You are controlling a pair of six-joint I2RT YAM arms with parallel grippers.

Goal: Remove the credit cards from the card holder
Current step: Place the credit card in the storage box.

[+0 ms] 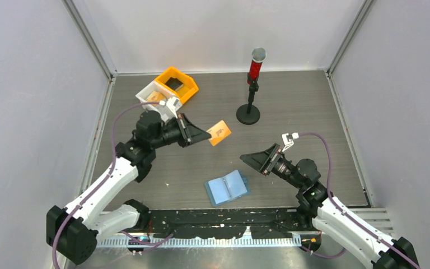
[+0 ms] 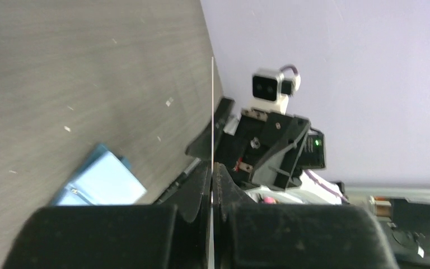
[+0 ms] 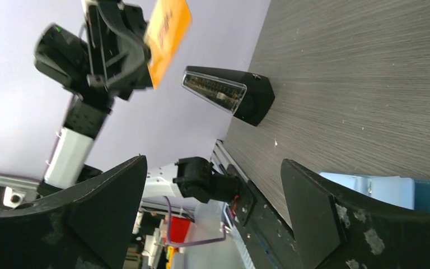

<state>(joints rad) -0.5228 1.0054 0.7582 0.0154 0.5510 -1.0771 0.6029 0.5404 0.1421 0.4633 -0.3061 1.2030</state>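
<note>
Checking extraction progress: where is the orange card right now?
Top view: the orange card is pinched in the left gripper, held above the table, just left of the mic stand and beyond the wallet.

I work on a dark grey wood-grain tabletop (image 1: 302, 101), boxed in on three sides by plain pale lilac-white walls (image 1: 218, 33), with slanted silver metal posts (image 1: 89, 39) at its two far corners.

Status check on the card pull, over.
Left gripper shut on orange card, held aloft. Right gripper open, empty. Card holder lying open between arms. Mic stand well clear.
</note>
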